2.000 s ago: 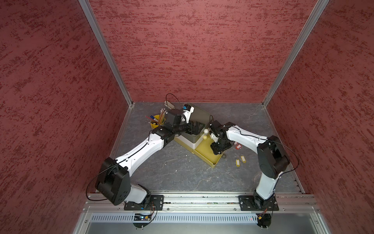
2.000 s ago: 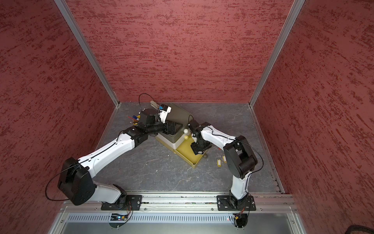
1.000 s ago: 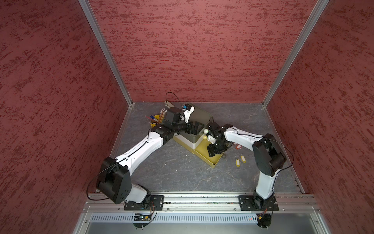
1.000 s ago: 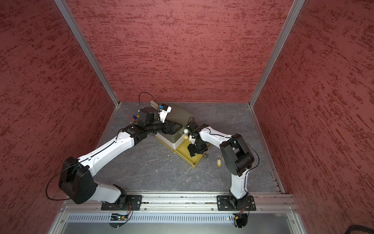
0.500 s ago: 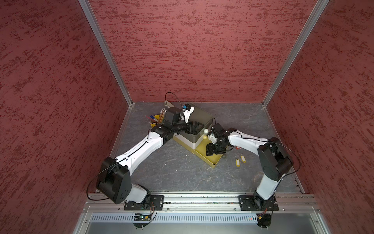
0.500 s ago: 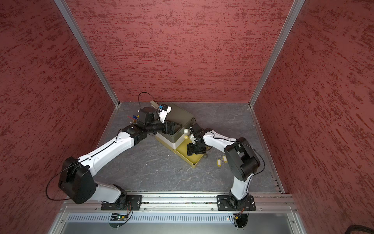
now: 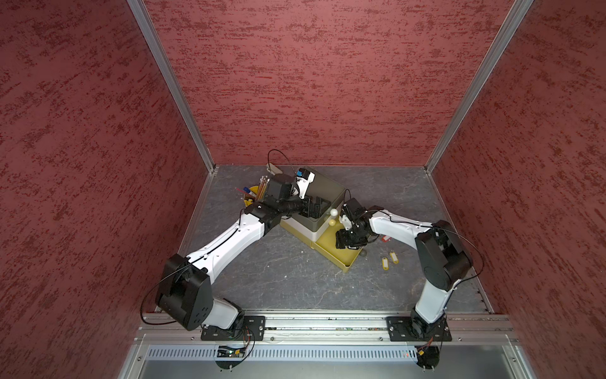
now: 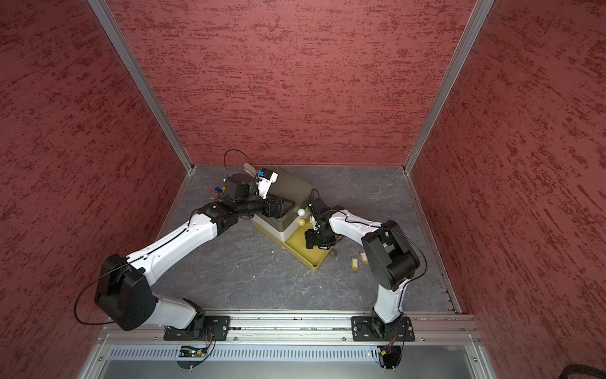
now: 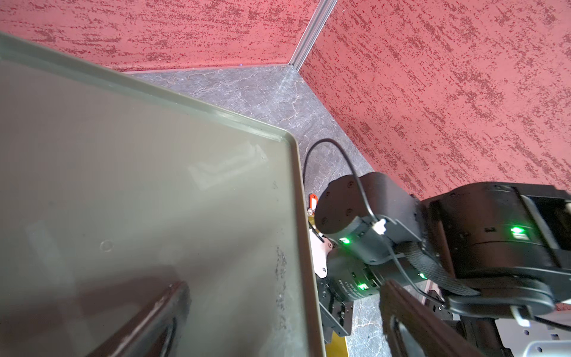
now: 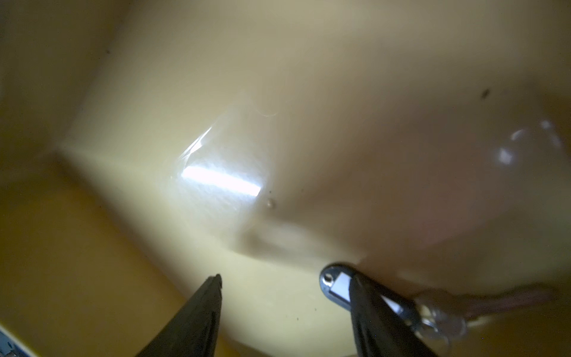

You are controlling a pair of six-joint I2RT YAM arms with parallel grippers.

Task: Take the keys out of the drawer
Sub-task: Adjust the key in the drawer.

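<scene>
We find a black-tagged key (image 10: 335,286) on the floor of the open yellow drawer (image 7: 348,265), partly under one finger of the right tool (image 10: 284,278), which is spread. Two yellow-tagged keys (image 7: 385,263) lie on the counter (image 7: 278,275) beside the drawer. The left tool (image 7: 312,207) is spread wide over the cabinet (image 7: 328,188) top.

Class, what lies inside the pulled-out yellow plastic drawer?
Open right gripper, with a small black-tagged metal key on the drawer floor beside one finger. The right arm covers part of the floor from above.

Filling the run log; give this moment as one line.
left fingers open at cabinet top | right fingers open in drawer, by black-tagged key | two yellow-tagged keys out on table
</scene>
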